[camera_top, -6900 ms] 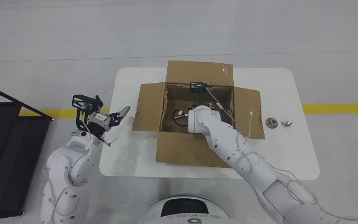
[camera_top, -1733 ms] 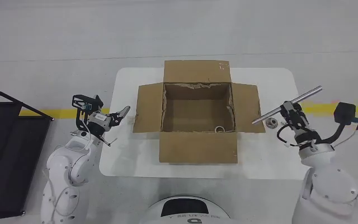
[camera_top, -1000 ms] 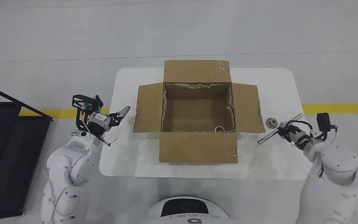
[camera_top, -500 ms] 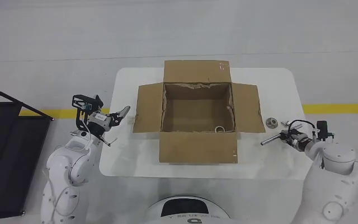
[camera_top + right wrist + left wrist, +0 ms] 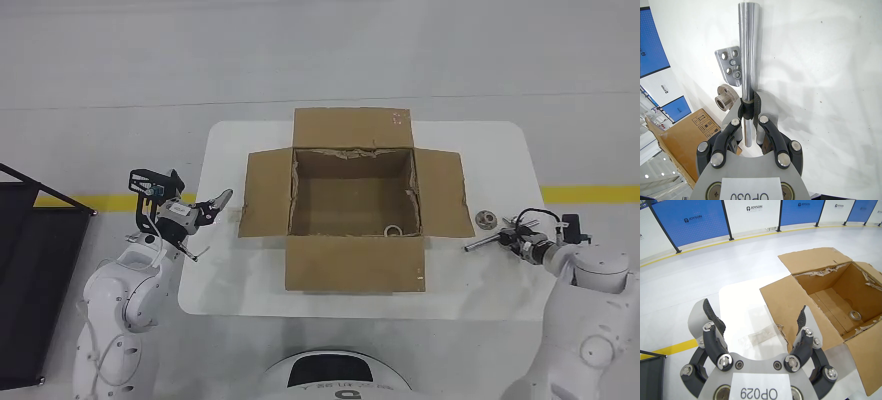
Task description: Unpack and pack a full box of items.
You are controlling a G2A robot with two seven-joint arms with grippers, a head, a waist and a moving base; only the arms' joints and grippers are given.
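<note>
Floor (image 5: 120,60): pale grey, smooth, slightly glossy, evenly lit. A yellow line (image 5: 590,192) is painted across it and shows on both sides of the white, round-cornered tabletop (image 5: 480,290). Perimeter: blue perforated partition panels (image 5: 687,222) alternate with white panels (image 5: 761,213), carried on black posts (image 5: 726,219) with flat feet. A black rack (image 5: 30,260) stands on the floor near the robot's left side.

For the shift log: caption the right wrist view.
Right gripper clamps a steel rod beside a drilled bracket and flanged bushing on the table.

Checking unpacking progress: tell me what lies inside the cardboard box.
One metal ring lies on the cardboard box floor near a corner. Its walls cover parts of the floor's edge.
</note>
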